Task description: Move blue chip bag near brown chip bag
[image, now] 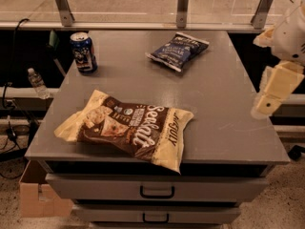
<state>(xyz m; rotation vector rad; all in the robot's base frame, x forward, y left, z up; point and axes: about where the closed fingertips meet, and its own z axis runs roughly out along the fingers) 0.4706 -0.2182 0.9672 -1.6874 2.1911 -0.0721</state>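
The blue chip bag (178, 50), small and dark navy with pale lettering, lies flat at the far middle of the grey table (228, 109). The brown chip bag (128, 128), large, cream and dark brown with white script, lies at the near left, with one corner hanging over the front edge. My gripper (272, 93), cream-coloured, hangs at the right edge of the view beside the table's right side. It holds nothing and is well to the right of both bags and nearer the camera than the blue one.
A blue soda can (84, 52) stands upright at the table's far left corner. A railing with metal posts (182, 6) runs behind the table. Drawers (157, 191) sit under the top. A cardboard box (38, 194) and a water bottle (36, 83) are at the left.
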